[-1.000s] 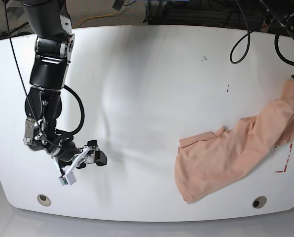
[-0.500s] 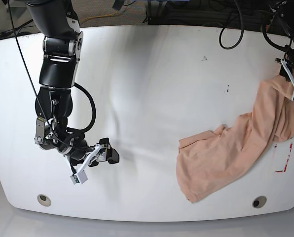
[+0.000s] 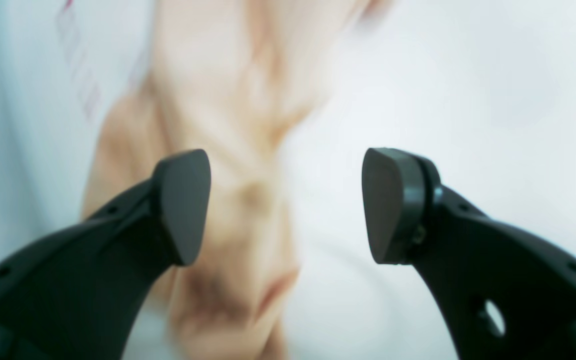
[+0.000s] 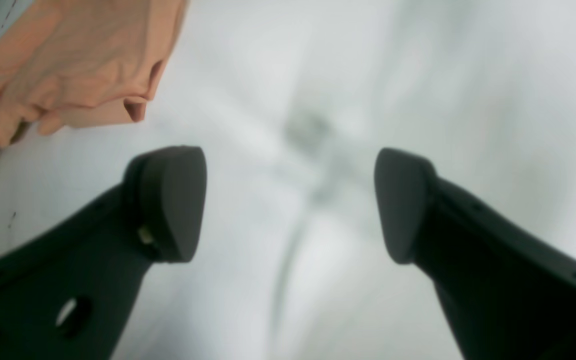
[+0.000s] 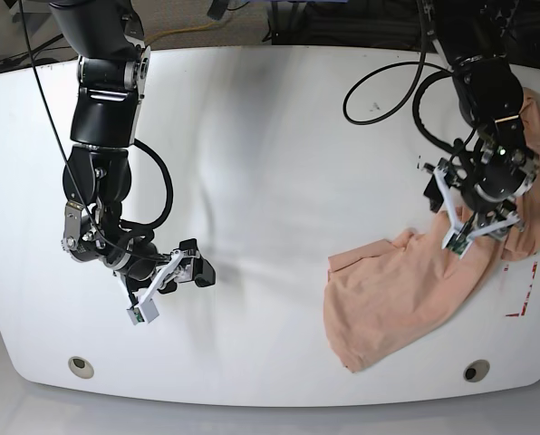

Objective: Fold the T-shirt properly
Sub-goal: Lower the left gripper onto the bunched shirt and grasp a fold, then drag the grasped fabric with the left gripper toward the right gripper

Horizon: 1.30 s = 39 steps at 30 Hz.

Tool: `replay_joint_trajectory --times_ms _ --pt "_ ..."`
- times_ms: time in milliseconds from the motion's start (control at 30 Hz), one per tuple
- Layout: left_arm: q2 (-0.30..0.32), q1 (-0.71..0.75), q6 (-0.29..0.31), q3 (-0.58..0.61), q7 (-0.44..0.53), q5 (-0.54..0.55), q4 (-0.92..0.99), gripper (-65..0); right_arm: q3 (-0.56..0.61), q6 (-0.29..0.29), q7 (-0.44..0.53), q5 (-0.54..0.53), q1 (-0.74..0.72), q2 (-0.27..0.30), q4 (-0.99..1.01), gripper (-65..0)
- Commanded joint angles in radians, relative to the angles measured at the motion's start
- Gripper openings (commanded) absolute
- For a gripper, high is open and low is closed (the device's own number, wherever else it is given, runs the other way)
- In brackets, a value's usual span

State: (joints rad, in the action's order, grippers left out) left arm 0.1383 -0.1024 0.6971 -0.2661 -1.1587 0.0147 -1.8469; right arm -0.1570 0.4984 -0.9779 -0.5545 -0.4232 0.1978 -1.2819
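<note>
1. The T-shirt (image 5: 406,290) lies crumpled on the white counter (image 5: 270,136), near the edge where the left arm works; a blurred red mark (image 5: 521,299) shows beside it.
2. The left claw (image 3: 285,205) hangs over the shirt with its jaws spread apart and nothing between them.
3. The right claw (image 4: 288,205) is over bare counter, well apart from the shirt, jaws wide and empty.
</note>
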Motion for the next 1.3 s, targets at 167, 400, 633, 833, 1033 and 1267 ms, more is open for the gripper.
replay_joint_trajectory --times_ms 167,400,633,833,1033,1267 --pt "-0.022 -0.133 -0.195 0.095 0.162 -0.008 0.250 -21.0 -0.006 0.006 0.024 -0.028 -0.006 0.009 -0.040 -14.3" --pt "-0.018 -0.221 -0.331 0.100 0.355 -0.008 0.542 -21.0 -0.054 0.006 0.023 -0.028 0.013 0.009 -0.040 -14.3" --pt "0.008 -0.248 -0.351 0.101 0.481 -0.080 0.654 -21.0 -0.071 0.006 0.021 -0.028 0.019 0.010 -0.040 -14.3" --pt "0.010 -0.270 -0.347 0.129 0.503 -0.115 0.751 -22.1 -0.071 0.006 0.021 -0.026 0.039 0.022 -0.074 -14.3" --pt "0.007 -0.279 -0.347 0.224 0.527 -0.117 0.829 -38.5 -0.071 0.006 0.021 -0.028 0.053 0.022 -0.089 -14.3" --pt "0.007 -0.217 -0.347 0.414 0.523 -0.117 0.712 -54.7 -0.072 0.006 0.021 -0.029 0.059 0.032 -0.089 -14.3"
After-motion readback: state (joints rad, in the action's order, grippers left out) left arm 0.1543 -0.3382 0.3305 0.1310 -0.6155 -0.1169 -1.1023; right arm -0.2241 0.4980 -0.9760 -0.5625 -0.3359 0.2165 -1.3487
